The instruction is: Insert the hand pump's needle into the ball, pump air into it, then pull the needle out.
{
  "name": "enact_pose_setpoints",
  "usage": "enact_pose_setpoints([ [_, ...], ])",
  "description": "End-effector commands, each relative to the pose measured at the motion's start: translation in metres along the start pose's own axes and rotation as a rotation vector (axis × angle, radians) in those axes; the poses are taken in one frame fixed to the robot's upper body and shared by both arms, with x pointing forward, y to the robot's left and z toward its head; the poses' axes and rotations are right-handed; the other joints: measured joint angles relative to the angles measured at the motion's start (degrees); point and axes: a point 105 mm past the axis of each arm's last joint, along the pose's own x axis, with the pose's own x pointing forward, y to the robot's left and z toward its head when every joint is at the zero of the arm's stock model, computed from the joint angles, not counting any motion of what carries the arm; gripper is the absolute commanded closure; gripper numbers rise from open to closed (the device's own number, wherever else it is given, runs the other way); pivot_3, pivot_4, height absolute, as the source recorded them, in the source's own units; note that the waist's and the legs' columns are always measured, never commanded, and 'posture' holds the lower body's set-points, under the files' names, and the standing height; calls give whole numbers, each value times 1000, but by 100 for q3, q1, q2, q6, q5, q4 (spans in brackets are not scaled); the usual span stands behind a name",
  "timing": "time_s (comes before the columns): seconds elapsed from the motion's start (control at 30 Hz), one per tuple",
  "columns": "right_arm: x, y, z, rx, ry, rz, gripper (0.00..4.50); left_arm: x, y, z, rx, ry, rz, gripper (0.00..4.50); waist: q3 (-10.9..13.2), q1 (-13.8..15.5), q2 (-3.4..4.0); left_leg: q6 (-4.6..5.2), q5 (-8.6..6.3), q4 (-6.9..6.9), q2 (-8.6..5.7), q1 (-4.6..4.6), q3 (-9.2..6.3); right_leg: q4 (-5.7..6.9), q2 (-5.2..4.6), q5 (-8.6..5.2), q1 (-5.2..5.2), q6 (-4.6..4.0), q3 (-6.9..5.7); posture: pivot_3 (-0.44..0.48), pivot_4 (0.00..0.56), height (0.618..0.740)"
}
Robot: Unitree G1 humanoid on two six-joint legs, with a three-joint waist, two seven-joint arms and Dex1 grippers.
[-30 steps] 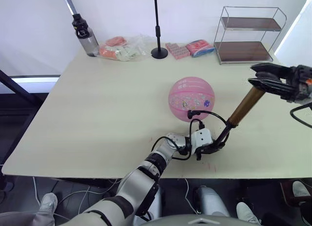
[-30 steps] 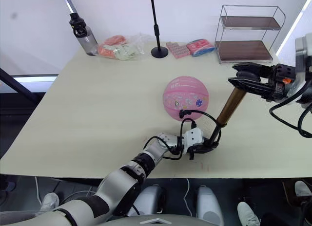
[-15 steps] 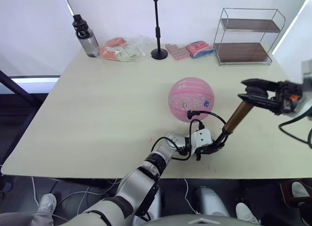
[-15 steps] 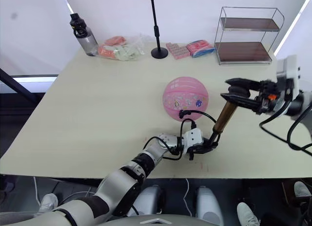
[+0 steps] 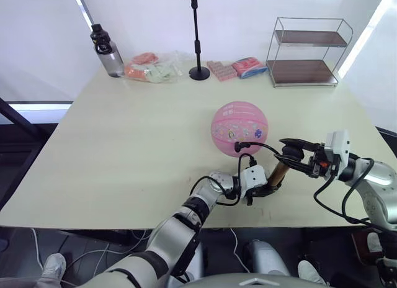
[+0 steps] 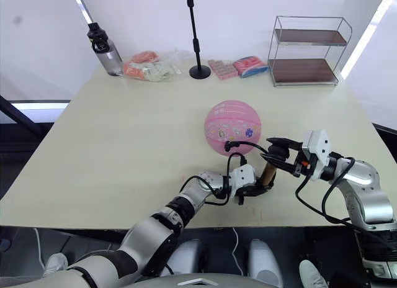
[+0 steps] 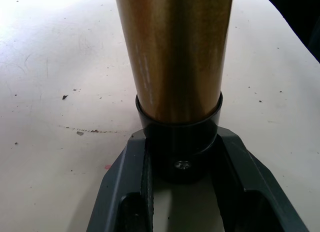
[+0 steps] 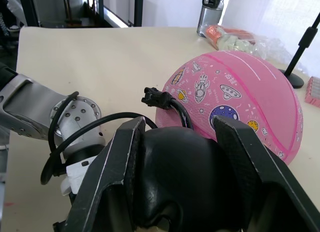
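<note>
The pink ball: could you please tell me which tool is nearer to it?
Right. The right tool holds the pump handle just beside the ball; the left tool clamps the pump's foot, farther toward the table's near edge.

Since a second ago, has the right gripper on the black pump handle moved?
Yes. The right gripper pushed the handle down, now level with the pink ball instead of above it.

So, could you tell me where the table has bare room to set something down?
The widest bare patch of the table runs on the robot's left, from the water bottle and snack bags forward. Another lies between the ball and wire shelf. The front edge by the hand pump is crowded.
</note>
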Motion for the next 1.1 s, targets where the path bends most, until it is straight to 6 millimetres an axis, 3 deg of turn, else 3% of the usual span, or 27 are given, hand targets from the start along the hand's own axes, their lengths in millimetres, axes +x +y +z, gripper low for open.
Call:
enact_pose_setpoints([
  [0.03, -8, -9, 20, 27, -14, 15, 2751, -8, -20, -42, -82, 150, -57, 3423, 14, 3, 12, 0, 0, 0, -1, -2, 0, 0, -2, 1, 0, -2, 0, 0, 150, 740],
  [0.27, -27, -26, 86, -27, -92, 30, 2751, -8, -20, -42, -84, 150, -61, 3423, 60, 60, 57, 1, 1, 6, -15, -67, 0, -3, -14, 19, -51, -20, -1, 0, 150, 740],
  [0.5, -41, -35, 135, -71, -143, 29, 2751, -8, -20, -41, -81, 149, -62, 3423, 84, 93, 66, 1, 1, 7, -17, -86, 5, -2, -26, 18, -72, -23, 4, 0, 150, 740],
  [0.77, -48, -39, 172, -114, -181, 27, 2751, -8, -20, -41, -80, 149, -64, 3423, 97, 105, 71, 2, 2, 7, -19, -91, 11, -2, -45, 19, -77, -22, 7, 0, 150, 740],
  [0.87, -47, -39, 167, -104, -164, 28, 2751, -8, -20, -41, -81, 149, -64, 3423, 100, 111, 73, 2, 2, 7, -20, -98, 15, -1, -44, 19, -86, -21, 10, 0, 150, 740],
  [1.1, -37, -38, 91, -56, 41, 0, 2751, -8, -20, -41, -83, 146, -62, 3423, 85, 107, 50, 2, 2, 7, -20, -94, 15, -1, -29, 30, -81, -1, 9, 0, 150, 740],
])
